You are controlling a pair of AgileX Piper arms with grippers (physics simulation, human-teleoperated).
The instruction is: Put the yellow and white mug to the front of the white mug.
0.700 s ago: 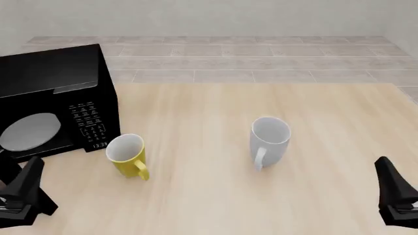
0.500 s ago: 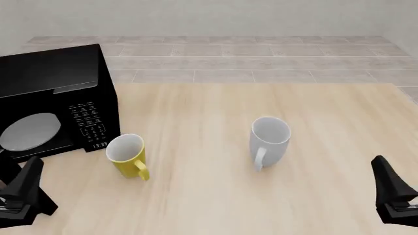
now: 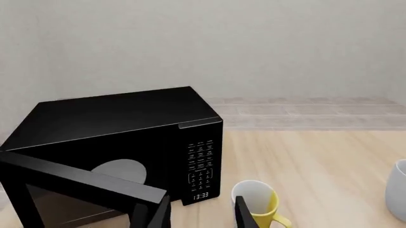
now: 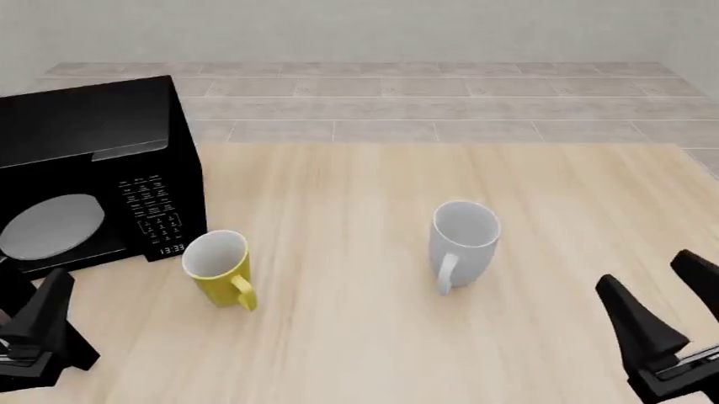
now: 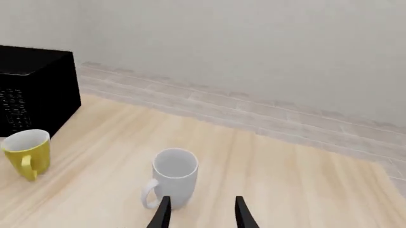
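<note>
The yellow and white mug (image 4: pixel 218 267) stands upright on the wooden table, left of centre, beside the microwave, its handle pointing toward me. The white mug (image 4: pixel 463 243) stands upright right of centre, handle also toward me. My left gripper (image 4: pixel 32 284) hovers open at the near left corner, nothing between its fingers; its wrist view shows the yellow and white mug (image 3: pixel 257 204) just ahead of one fingertip. My right gripper (image 4: pixel 646 273) is open at the near right; its wrist view shows the white mug (image 5: pixel 173 183) just ahead and the yellow and white mug (image 5: pixel 28 152) farther off.
A black microwave (image 4: pixel 101 172) fills the table's left side, and its door (image 3: pixel 82 186) hangs open close to my left gripper. The bare wooden table (image 4: pixel 371 337) stretches between and in front of the mugs. A tiled floor lies beyond the far edge.
My right gripper has moved left and farther over the table toward the white mug, with both fingers now showing. The left gripper and both mugs have not moved.
</note>
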